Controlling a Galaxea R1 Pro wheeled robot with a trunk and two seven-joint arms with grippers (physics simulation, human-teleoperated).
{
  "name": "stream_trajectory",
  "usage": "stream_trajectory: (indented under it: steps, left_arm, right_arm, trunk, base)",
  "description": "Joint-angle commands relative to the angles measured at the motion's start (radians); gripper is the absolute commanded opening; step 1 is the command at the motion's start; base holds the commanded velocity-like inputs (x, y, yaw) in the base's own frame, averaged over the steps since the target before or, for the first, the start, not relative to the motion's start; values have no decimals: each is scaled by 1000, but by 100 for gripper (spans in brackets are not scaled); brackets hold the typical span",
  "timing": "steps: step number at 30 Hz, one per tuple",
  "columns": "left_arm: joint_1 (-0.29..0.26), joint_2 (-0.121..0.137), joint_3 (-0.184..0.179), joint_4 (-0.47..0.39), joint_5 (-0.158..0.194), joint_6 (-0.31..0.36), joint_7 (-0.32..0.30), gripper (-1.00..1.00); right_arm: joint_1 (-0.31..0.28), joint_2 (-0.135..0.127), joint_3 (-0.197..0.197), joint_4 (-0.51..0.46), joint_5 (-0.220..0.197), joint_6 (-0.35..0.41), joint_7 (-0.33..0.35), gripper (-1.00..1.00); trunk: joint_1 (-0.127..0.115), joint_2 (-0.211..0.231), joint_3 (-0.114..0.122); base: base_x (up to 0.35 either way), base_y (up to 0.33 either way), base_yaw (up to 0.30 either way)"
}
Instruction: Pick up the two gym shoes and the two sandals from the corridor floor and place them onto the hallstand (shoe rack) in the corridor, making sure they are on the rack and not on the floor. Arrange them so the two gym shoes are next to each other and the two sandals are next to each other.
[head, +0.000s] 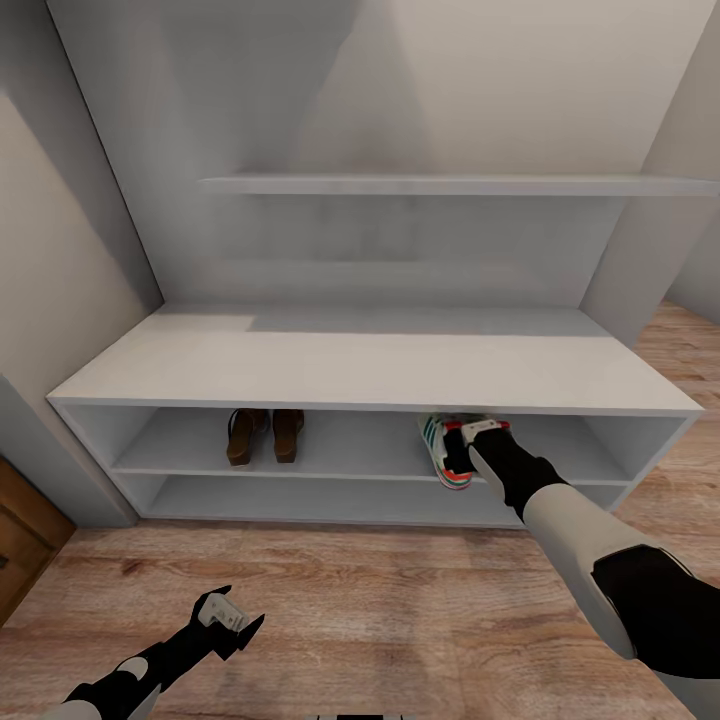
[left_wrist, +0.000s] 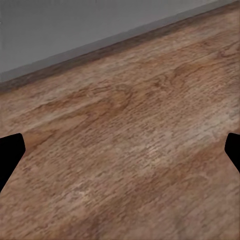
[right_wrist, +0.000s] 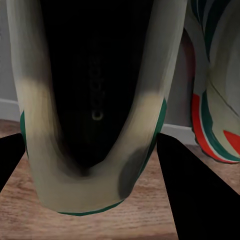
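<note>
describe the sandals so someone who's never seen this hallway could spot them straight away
Start at the low white hallstand against the wall and look into its upper open shelf, toward the left. The sandals stand there side by side. They are heeled and brown, unlike the cream-white gym shoe with green stripes and red patches further right, where the right gripper is reaching.

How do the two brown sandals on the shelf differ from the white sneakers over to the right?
The heeled brown leather sandals stand untouched with no arm near; the cream-white, green-striped sneakers have the right gripper at them. The sandals are low and dark, the sneakers taller and pale. Both pairs sit on the white rack's upper shelf.
</note>
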Motion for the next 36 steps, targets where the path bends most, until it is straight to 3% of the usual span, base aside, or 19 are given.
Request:
stream_trajectory:
  steps: [1,36]
  left_arm:
    - [0,0,0,0,0,0,0,100]
    - [1,0,0,0,0,0,0,100]
  right_arm:
    - [0,0,0,1,-1,0,-1,-100]
    - [0,0,0,3,-1,-3,-1,-100]
  trunk:
    - [0,0,0]
    - [0,0,0]
  base:
    - [0,0,0]
    - [23,0,0]
